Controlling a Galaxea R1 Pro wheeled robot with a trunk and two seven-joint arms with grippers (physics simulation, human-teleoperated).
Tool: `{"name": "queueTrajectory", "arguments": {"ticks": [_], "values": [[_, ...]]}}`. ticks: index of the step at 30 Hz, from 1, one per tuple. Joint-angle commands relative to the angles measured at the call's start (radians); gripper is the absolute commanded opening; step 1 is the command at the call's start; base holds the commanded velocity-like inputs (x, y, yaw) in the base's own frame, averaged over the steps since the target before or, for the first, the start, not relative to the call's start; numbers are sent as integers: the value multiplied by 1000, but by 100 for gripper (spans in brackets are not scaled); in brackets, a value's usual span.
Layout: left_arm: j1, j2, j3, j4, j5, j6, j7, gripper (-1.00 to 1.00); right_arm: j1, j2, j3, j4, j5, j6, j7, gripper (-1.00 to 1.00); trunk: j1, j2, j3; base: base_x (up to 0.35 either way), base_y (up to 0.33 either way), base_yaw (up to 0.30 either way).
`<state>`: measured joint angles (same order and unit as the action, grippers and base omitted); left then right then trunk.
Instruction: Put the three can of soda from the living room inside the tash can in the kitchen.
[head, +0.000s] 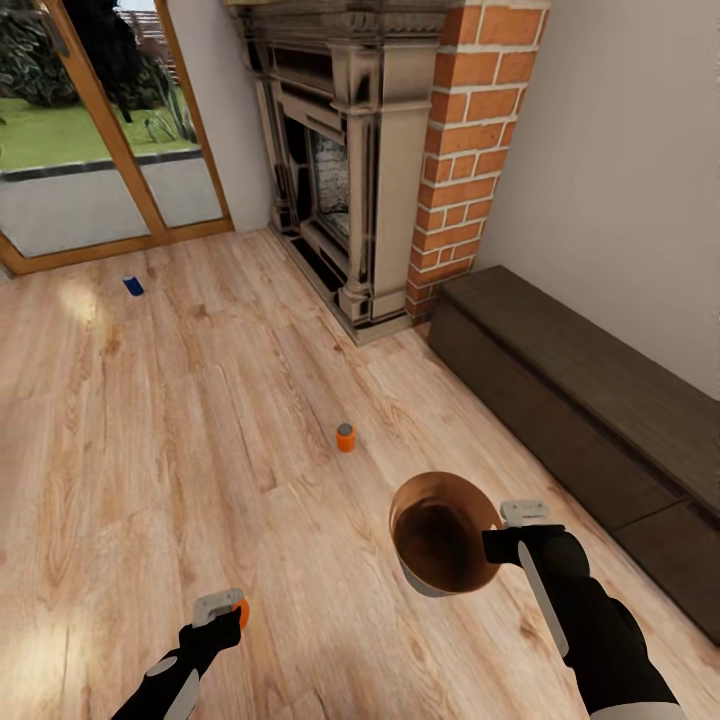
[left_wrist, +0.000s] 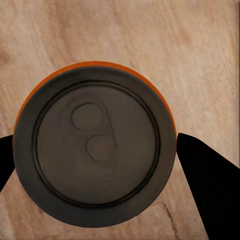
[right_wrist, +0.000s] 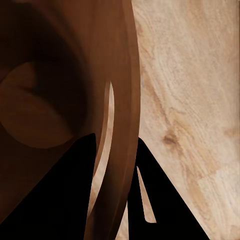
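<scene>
Living room, wood floor (head: 150, 420), with the brick fireplace (head: 380, 170) taken as reference.

Left arm: forearm reaches forward and down from the bottom edge of the head view, well out from the fireplace on the open floor. The left claw (head: 222, 612) points straight down over an orange can (head: 241, 611). In the left wrist view this orange can (left_wrist: 95, 145) stands upright, dark top facing the camera, one dark finger (left_wrist: 207, 185) on each side of it. The fingers sit at the can's sides, about a can's breadth apart; whether they press on it cannot be told from here.

Right arm: forearm rises from the lower right corner, wrist bent inward. The right claw (head: 492, 545) is closed on the rim of the trash can (head: 440, 535), carried off the floor with its dark brown inside tipped toward the camera. The right wrist view shows one finger (right_wrist: 55, 195) inside the trash can (right_wrist: 60, 80) and the other outside its wall.

A second orange can (head: 345, 437) stands upright on the floor between the trash can and the fireplace base. A blue can (head: 132, 285) stands upright, well apart from the fireplace, near the glass door (head: 100, 130). A dark low bench (head: 590, 400) runs along the wall beside the fireplace
</scene>
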<state>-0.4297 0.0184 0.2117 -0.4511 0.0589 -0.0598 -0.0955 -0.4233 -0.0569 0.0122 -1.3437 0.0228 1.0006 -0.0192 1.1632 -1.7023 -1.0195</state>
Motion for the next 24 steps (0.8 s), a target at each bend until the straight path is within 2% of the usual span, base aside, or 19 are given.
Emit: {"name": "queueTrajectory", "arguments": {"ticks": [1,24], "values": [[0,0,0,0,-1,0,0,-100,0,0,0,0,-14,0,3,-100,-4,7,5,0,0,0],[0,0,0,0,-1,0,0,-100,1,0,0,0,-14,0,3,-100,-92,168,115,0,0,0]]}}
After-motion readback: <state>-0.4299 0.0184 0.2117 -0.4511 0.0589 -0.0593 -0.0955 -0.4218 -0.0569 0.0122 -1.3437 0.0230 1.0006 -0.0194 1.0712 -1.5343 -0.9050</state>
